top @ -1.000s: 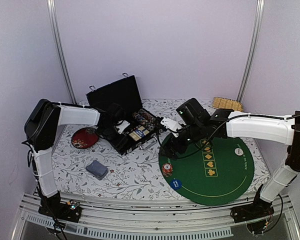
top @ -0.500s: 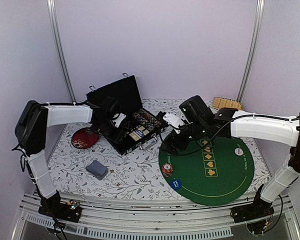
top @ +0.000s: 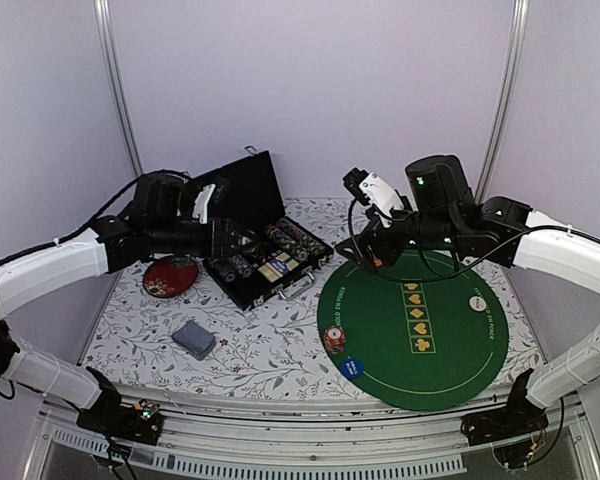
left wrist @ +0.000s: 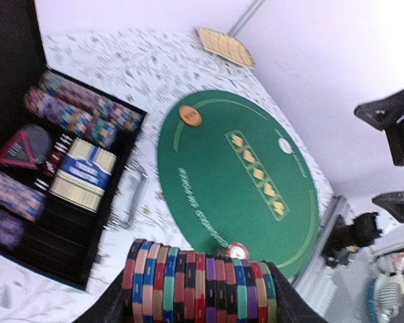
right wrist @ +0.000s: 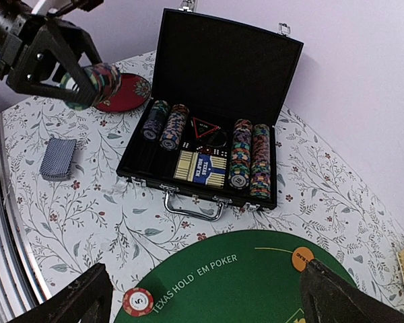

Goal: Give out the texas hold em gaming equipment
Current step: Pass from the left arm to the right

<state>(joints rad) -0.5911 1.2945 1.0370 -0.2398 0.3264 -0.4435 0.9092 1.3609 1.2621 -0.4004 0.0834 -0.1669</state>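
Chip row point(left wrist: 188, 276) is clamped end to end between the left gripper point(left wrist: 198, 299) fingers and held in the air beside the case point(right wrist: 229, 67), over the dish point(top: 170, 275) side. Only end pressure holds it, so it should be carried level and slowly to the mat point(top: 430, 340); with tilt or slack, middle chips are likely spilled. It is best set flat on the felt, clear of the single chip point(top: 334, 338), before release. Right gripper point(right wrist: 203, 269) is spread wide and empty above the mat edge facing the case.

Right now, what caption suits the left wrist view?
A row of striped chips clamped in the left jaws, green mat and open black case beyond.
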